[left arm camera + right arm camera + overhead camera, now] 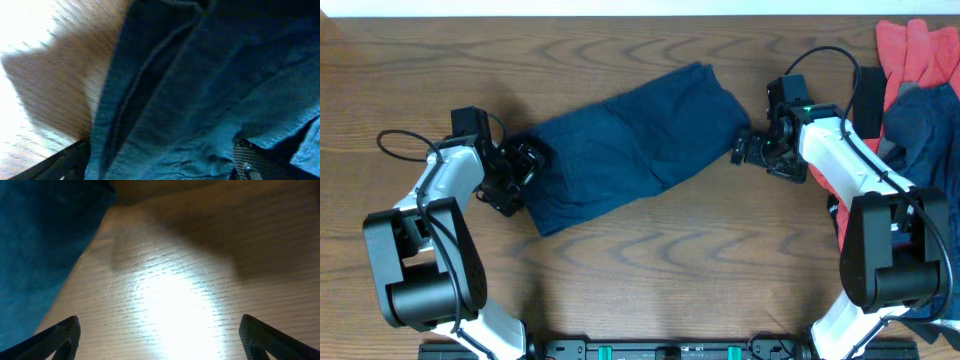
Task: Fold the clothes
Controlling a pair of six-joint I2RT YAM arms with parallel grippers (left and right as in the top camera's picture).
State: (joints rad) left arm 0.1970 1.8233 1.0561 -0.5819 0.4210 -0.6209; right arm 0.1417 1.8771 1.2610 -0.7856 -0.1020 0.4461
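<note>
Here, left gripper (525,165) open-jawed over the left end of the navy shorts (630,145).
Shorts aslant on the table (650,270); right gripper (742,148) just off their right edge, jaws wide over wood; coral and navy pile (918,70) far right.

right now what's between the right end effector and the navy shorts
Bare table only; the right wrist view shows it between right end effector and navy shorts.
</note>
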